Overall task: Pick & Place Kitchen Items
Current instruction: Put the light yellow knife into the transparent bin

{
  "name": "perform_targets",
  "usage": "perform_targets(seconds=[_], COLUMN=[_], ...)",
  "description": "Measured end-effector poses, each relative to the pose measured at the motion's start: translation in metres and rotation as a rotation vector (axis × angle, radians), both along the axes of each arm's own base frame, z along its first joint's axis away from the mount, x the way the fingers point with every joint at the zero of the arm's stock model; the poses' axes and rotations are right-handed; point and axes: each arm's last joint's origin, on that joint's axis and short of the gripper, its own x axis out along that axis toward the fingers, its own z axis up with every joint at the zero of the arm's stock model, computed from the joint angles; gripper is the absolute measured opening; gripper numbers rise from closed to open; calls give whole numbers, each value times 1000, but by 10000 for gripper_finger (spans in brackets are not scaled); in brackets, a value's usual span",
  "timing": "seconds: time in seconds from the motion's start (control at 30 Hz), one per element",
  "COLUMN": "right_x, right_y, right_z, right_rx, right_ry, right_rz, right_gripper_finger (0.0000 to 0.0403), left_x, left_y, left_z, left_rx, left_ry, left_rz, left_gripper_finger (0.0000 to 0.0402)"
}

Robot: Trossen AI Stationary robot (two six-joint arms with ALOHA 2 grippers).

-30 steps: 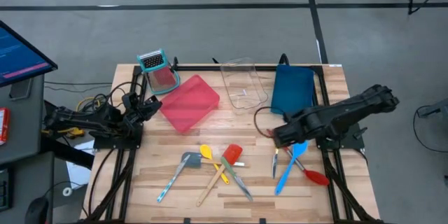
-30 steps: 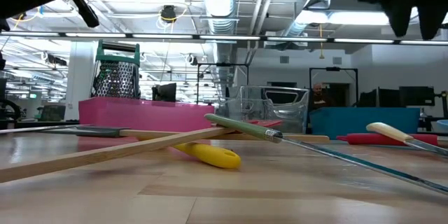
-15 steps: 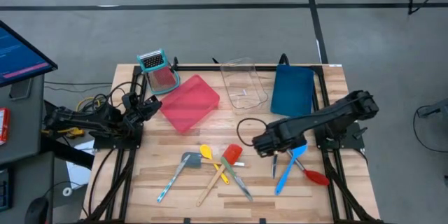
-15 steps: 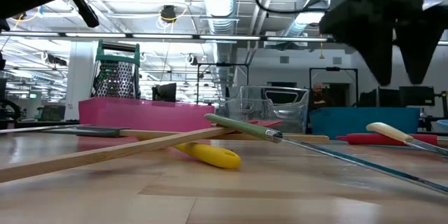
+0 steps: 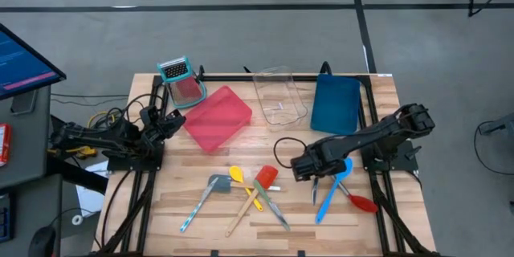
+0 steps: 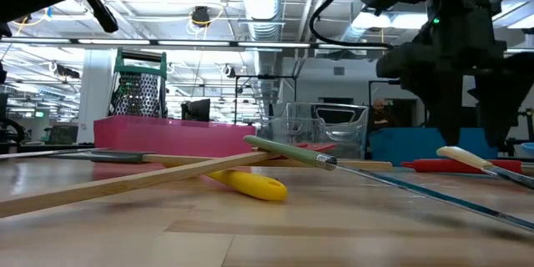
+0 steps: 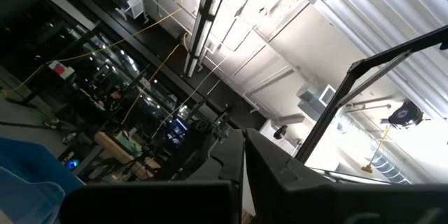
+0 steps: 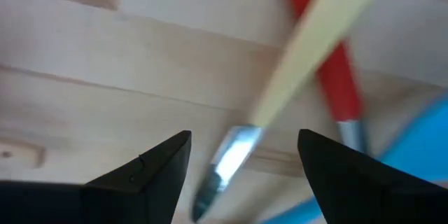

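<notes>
My right gripper (image 5: 303, 165) (image 8: 245, 136) points down, open, low over the right group of kitchen items. Its fingers stand on either side of a cream-handled knife (image 8: 280, 84) (image 5: 315, 186) where handle meets blade, without touching it. Beside the knife lie a red spoon (image 8: 323, 77) (image 5: 361, 202) and a blue spatula (image 5: 332, 191). In the low view the gripper (image 6: 469, 129) hangs just above the cream handle (image 6: 464, 157). Left of these lie a grey-teal spatula (image 5: 206, 197), a yellow spoon (image 5: 239, 178), a red spatula (image 5: 259, 186) and a green-handled knife (image 5: 273, 207). My left gripper (image 5: 173, 120) waits shut at the table's left edge.
A red tray (image 5: 218, 117), a clear tray (image 5: 279, 96) and a blue tray (image 5: 336, 103) stand along the far half of the table. A teal-topped grater (image 5: 178, 79) stands at the far left. Bare wood lies between the two groups of utensils.
My right gripper has come down toward the table and shifted toward the table's left edge, ending low over the cream-handled knife. Its fingers have stayed open. The utensils have not moved.
</notes>
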Motion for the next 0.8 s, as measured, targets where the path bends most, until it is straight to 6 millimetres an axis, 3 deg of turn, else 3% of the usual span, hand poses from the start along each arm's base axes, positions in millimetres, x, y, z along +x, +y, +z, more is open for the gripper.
perform_targets(seconds=[0.2,0.57,0.8], right_x=[-9,-12,-14], right_y=[-3,-4,-7], right_z=[-18,-33,-36], right_rx=[-1,18,16], right_ry=[4,-59,-36], right_rz=[-43,-96,-127], right_gripper_finger=[265,261,198], left_x=[0,0,0], left_y=[0,0,0], left_z=[0,0,0], left_rx=[0,16,18], left_ry=[0,4,5], left_rz=[0,13,20], left_gripper_finger=[2,2,2])
